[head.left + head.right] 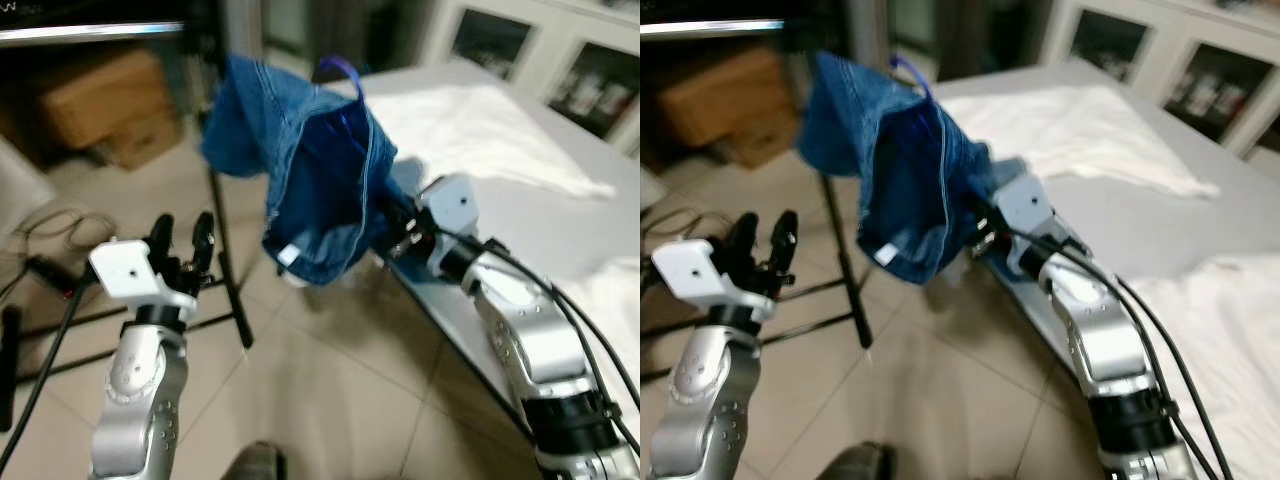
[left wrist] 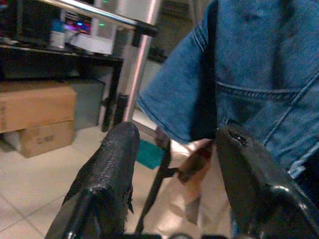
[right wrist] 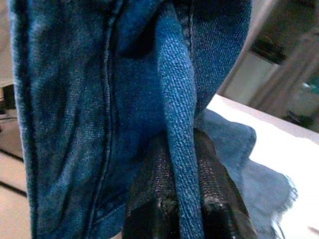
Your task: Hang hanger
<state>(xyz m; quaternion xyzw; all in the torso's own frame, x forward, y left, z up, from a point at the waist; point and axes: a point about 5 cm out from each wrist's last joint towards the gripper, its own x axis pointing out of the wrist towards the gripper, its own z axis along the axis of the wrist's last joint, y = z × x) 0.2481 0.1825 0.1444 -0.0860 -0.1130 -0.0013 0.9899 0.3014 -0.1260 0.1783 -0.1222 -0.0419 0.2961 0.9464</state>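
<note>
The right gripper (image 3: 182,199) is pinched tight on a fold of the denim garment (image 1: 310,180) draped on a purple hanger (image 1: 343,72) (lifted beside the table (image 1: 560,215)), the left gripper (image 1: 183,245) gapes empty, and hanging on the far-left rail (image 1: 90,32) remains undone.

Pale square tiles cover the floor (image 1: 330,390). On the right stands a grey table (image 1: 560,230) with white cloths lying on it. Far right, white cabinets (image 1: 530,45) have dark glass doors. Far left, cardboard boxes (image 1: 100,100) sit under a dark shelf, with black cables (image 1: 50,250) lying on the tiles nearby.
</note>
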